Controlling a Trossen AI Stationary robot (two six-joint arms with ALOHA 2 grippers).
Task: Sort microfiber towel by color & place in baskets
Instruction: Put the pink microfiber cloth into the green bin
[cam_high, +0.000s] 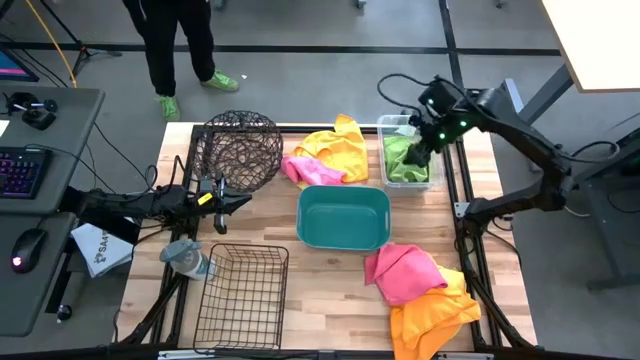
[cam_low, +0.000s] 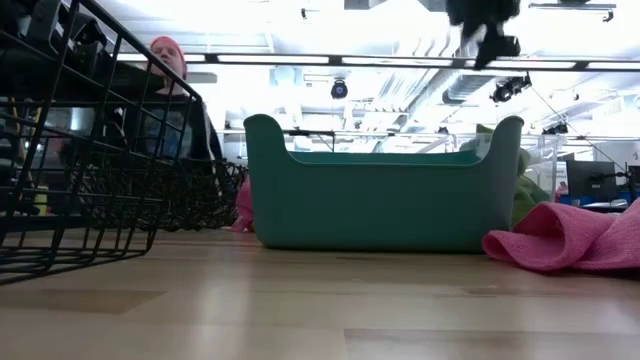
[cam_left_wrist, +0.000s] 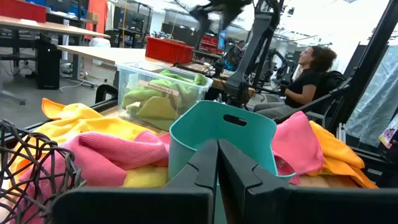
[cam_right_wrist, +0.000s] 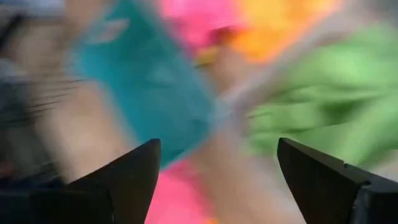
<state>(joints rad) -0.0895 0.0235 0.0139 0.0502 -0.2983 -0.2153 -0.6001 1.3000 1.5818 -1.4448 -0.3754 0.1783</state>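
**Inspector:** Report, left side first.

**Robot:** My left gripper (cam_high: 232, 203) waits beside the round wire basket (cam_high: 238, 148), jaws pressed together, holding nothing. The rectangular wire basket (cam_high: 243, 295) sits near the table's front edge. At centre stands the teal tub (cam_high: 343, 217).

**Inspector:** And the towels?

**Robot:** Pink (cam_high: 304, 169) and yellow (cam_high: 336, 146) lie behind the tub; pink (cam_high: 403, 273) and orange (cam_high: 432, 318) lie front right. Green towels (cam_high: 402, 160) are in the clear bin (cam_high: 386, 125). My right gripper (cam_high: 421, 155) hangs over that bin, jaws spread wide, empty.
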